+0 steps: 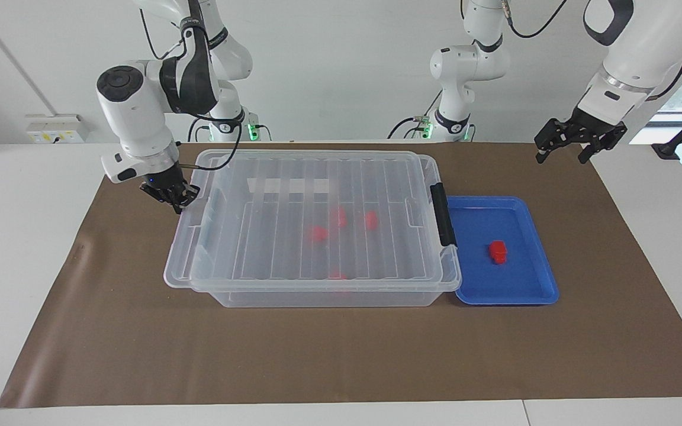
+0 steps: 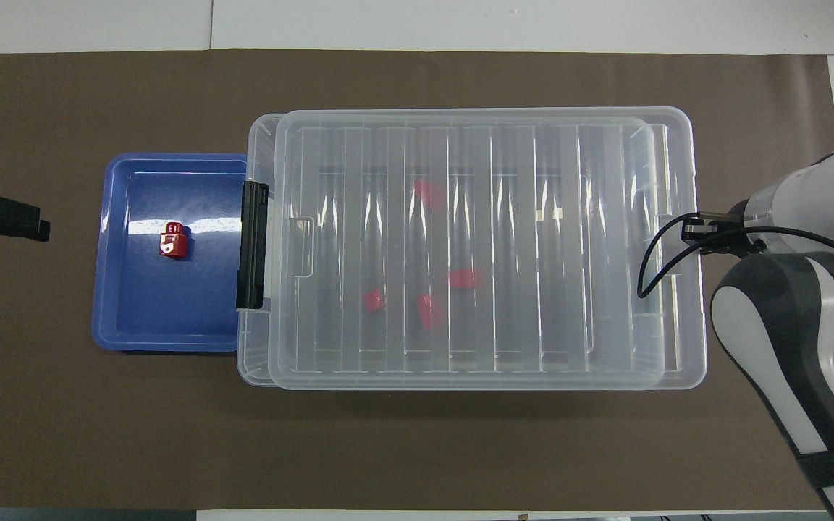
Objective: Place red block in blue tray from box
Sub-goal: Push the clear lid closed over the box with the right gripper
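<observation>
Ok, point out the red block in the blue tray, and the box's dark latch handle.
red block (image 1: 498, 251), facing view, its top face.
blue tray (image 1: 530, 290), facing view, bare floor.
dark latch handle (image 2: 253, 244), overhead view, its middle.

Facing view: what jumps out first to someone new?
The big clear box mid-table, its ribbed lid sitting slightly askew, with the shut right gripper at the lid's edge. Beside it, toward the left arm's end, the blue tray holds one red block; more red blocks show inside the box.
</observation>
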